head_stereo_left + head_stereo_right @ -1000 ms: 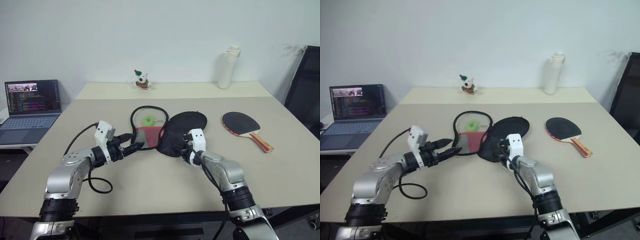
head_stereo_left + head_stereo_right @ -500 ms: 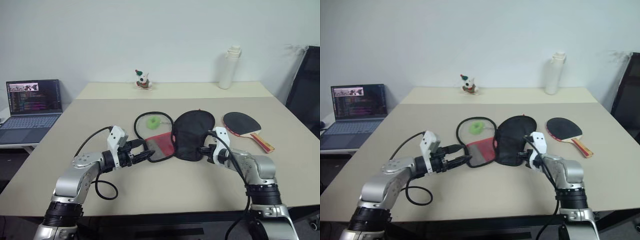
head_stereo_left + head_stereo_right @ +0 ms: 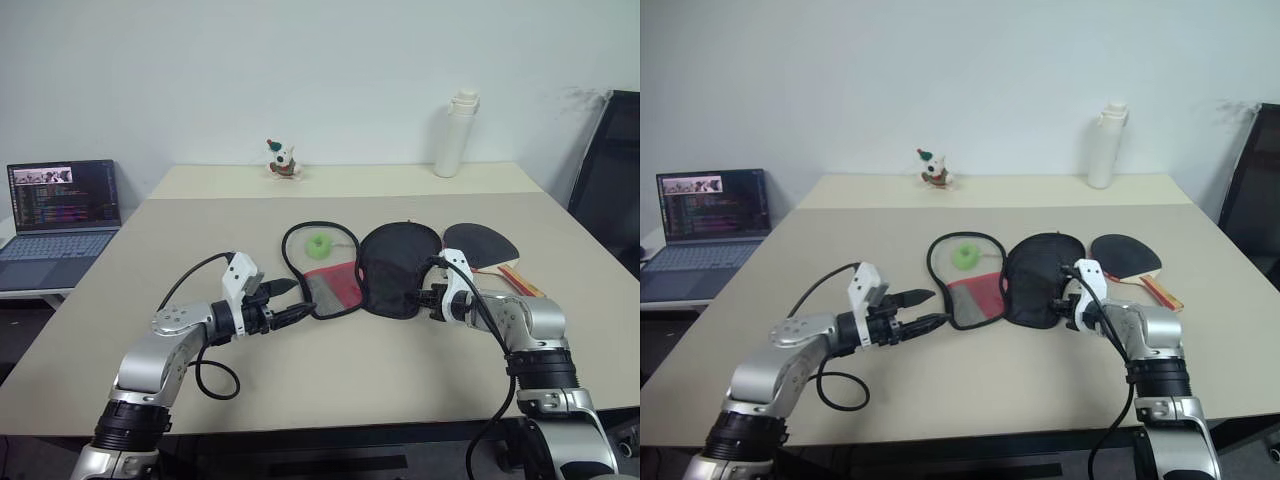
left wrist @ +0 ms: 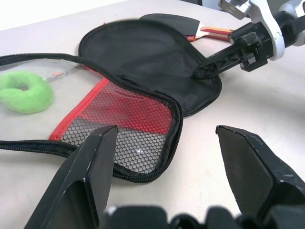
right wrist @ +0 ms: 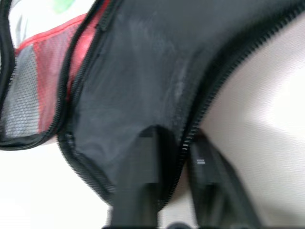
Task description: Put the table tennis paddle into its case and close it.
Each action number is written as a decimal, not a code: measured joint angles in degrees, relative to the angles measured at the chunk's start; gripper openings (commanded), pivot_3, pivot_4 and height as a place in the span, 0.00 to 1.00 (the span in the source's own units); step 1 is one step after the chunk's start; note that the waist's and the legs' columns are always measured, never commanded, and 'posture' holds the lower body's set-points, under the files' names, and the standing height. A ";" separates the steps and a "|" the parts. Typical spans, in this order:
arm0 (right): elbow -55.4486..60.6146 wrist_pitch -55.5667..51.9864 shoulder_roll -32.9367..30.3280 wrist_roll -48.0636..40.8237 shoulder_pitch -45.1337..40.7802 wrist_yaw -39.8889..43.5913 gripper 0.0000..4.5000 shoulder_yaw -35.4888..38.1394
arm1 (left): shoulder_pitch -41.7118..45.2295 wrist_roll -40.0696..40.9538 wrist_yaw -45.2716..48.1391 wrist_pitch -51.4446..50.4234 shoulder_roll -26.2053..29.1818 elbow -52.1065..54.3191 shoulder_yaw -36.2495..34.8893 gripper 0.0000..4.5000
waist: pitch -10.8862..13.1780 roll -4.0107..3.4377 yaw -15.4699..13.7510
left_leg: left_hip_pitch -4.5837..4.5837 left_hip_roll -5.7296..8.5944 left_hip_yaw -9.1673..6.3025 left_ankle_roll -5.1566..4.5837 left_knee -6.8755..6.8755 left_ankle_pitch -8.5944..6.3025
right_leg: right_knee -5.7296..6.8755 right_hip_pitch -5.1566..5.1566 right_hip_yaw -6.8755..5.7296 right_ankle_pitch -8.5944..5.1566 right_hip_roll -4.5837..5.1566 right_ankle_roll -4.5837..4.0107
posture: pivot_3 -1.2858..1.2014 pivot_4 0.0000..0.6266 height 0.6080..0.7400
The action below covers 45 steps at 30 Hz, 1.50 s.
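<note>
Because the case lies unzipped and spread flat, the paddle is not yet inside it.

Paddle: the table tennis paddle (image 3: pixel 487 249) lies at centre right of the head view, black face up, its striped handle pointing toward the lower right, just beside the case's black flap.

Case: the case (image 3: pixel 400 270) sits at the picture's centre, opened like a book; its black half is on the right, its clear and red mesh half (image 4: pixel 125 125) on the left.

Right gripper: the right gripper (image 3: pixel 428 296) is at the lower right rim of the black flap, its fingers grasping the zipper edge between them.

Left gripper: the left gripper (image 3: pixel 296 301) hovers at the lower left of the mesh half, fingers spread wide and holding nothing.

Inside the case: a green ring-shaped object (image 3: pixel 320 244) rests on the clear half.

Step in hand: laying the case open, by my reading.

Next move: probably release the flap, reach right for the paddle's handle, then slide the paddle onto the open case.
</note>
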<state>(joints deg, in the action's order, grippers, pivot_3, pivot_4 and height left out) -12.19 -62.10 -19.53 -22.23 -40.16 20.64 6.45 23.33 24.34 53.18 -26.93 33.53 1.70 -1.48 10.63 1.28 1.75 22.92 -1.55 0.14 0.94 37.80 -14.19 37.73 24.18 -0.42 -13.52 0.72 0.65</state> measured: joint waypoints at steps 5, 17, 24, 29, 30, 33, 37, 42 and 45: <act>-0.03 5.17 -3.69 3.47 0.00 0.97 0.80 -2.17 | 0.00 -0.28 0.00 0.29 -0.36 -0.09 0.04 0.80 | 0.00 0.00 -0.02 | 0.00 0.00 0.00 0.00 0.00 0.00 | -0.01 0.00 0.00 0.00 0.00 0.00 | 0.52 0.24 1.00; -2.50 15.53 -18.86 5.35 0.73 9.79 0.99 2.63 | 0.50 0.26 0.82 0.53 -2.19 -0.04 1.20 0.80 | 0.03 0.03 -0.18 | 0.01 0.04 0.02 0.00 0.00 0.00 | -0.07 -0.02 0.00 0.00 0.01 0.01 | 0.52 0.24 1.00; -24.97 27.40 -21.56 10.57 -5.06 10.61 0.99 2.38 | 4.47 0.46 2.81 0.07 -2.55 -0.23 2.62 0.80 | 0.04 0.03 0.15 | -0.04 0.06 0.16 0.00 0.00 0.00 | -0.05 -0.01 0.11 0.00 -0.06 0.00 | 0.52 0.24 1.00; -44.60 36.78 -21.85 15.45 -13.47 10.93 0.99 0.48 | 6.27 0.31 3.83 0.26 -3.73 -2.07 3.81 0.80 | 0.05 0.04 0.13 | -0.03 0.06 0.18 0.00 -0.02 0.00 | -0.08 0.00 0.20 0.00 -0.12 -0.01 | 0.52 0.24 1.00; -48.04 38.26 -21.90 16.17 -14.79 10.88 0.99 0.43 | 6.47 0.27 3.85 0.33 -3.75 -2.31 3.86 0.80 | 0.05 0.04 0.11 | -0.03 0.05 0.17 0.00 -0.03 0.00 | -0.09 0.00 0.29 0.00 -0.13 -0.01 | 0.52 0.24 1.00; -54.82 41.92 -21.88 17.91 -16.47 10.66 0.99 0.11 | 6.94 0.22 3.88 0.78 -3.99 -2.45 3.99 0.80 | 0.05 0.05 0.05 | -0.02 0.05 0.18 0.00 -0.03 0.00 | -0.11 -0.01 0.44 0.01 -0.12 -0.01 | 0.52 0.24 1.00; -59.59 44.44 -20.92 20.40 -16.96 11.37 0.99 -1.04 | 7.05 0.21 3.91 0.83 -3.99 -2.45 4.31 0.80 | 0.05 0.05 0.13 | -0.10 0.04 0.37 0.00 -0.03 0.00 | -0.07 0.00 0.67 0.01 -0.12 0.00 | 0.52 0.24 1.00; -61.67 45.72 -19.98 21.62 -18.37 11.83 0.99 -1.01 | 7.04 0.11 3.93 0.84 -3.45 -2.45 4.47 0.80 | 0.05 0.05 0.26 | -0.21 0.03 0.49 0.00 -0.02 0.00 | 0.02 0.00 0.80 0.02 -0.14 0.01 | 0.52 0.24 1.00; -62.09 46.31 -19.68 22.14 -18.71 11.82 0.99 -1.00 | 7.04 0.08 3.90 0.84 -3.42 -2.45 4.47 0.80 | 0.05 0.05 0.28 | -0.23 0.03 0.55 0.00 -0.02 0.00 | 0.02 0.00 0.87 0.02 -0.15 0.02 | 0.52 0.24 1.00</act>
<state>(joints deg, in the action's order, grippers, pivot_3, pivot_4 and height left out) -74.28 -15.79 -39.21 -0.09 -58.87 32.46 5.45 30.37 24.42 57.08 -26.10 30.11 -0.74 2.99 10.68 1.33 2.03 22.69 -1.52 0.68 0.94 37.78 -14.20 37.75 24.18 0.45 -13.50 0.58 0.67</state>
